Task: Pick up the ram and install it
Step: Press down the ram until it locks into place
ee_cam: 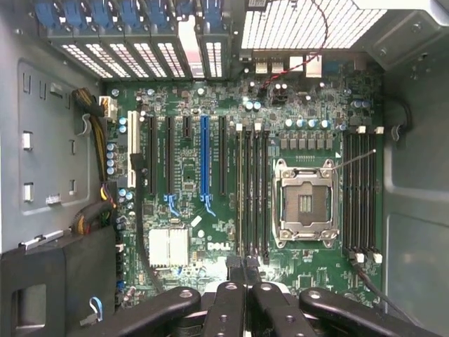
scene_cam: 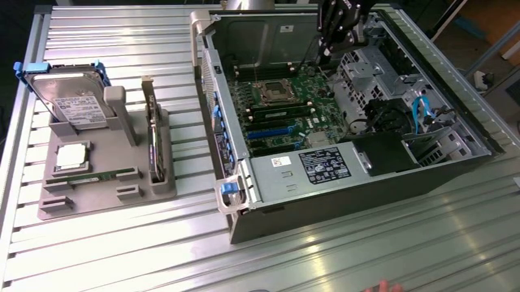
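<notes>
The ram (scene_cam: 87,177) is a thin green stick lying flat in a slot at the front of the grey holder (scene_cam: 97,198), at the exterior view's left. My gripper (scene_cam: 328,52) hangs far from it, over the back of the open computer case (scene_cam: 366,182). In the wrist view the gripper (ee_cam: 245,270) is shut with nothing between its black fingers (ee_cam: 228,295). It looks straight down on the green motherboard (ee_cam: 189,182). The long dark memory slots (ee_cam: 252,189) lie just ahead of the fingertips, beside the empty processor socket (ee_cam: 304,203).
The holder also carries a hard drive (scene_cam: 69,97) standing upright, a square silver processor (scene_cam: 72,155) and an expansion card (scene_cam: 154,140) on edge. Case walls, a drive cage (scene_cam: 382,79) and cables (scene_cam: 418,112) surround the motherboard. A person's fingertips (scene_cam: 382,287) show at the near table edge.
</notes>
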You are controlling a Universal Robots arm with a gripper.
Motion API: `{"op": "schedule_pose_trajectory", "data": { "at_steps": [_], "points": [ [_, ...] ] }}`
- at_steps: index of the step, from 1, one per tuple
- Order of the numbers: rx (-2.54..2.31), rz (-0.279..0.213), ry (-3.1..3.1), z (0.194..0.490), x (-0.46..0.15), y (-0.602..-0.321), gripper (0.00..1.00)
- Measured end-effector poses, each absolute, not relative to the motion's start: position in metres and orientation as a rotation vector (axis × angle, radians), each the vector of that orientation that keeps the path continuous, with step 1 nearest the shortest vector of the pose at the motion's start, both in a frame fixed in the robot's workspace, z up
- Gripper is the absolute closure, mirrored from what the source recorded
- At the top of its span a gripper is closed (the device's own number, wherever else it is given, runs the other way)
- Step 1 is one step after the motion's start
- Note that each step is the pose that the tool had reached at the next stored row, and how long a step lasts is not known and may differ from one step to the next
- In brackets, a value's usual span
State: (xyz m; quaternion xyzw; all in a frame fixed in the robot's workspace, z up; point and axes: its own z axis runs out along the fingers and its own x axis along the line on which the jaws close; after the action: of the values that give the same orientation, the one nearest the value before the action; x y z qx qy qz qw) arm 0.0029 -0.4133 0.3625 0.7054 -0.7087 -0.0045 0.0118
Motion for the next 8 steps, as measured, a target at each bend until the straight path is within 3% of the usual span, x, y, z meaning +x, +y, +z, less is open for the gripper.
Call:
{"op": "schedule_pose_trajectory", "data": {
  "at_steps": [8],
  "points": [
    [2.194,-0.017,-2.204,0.362,0.02,-0.413,0.89]
  ]
}}
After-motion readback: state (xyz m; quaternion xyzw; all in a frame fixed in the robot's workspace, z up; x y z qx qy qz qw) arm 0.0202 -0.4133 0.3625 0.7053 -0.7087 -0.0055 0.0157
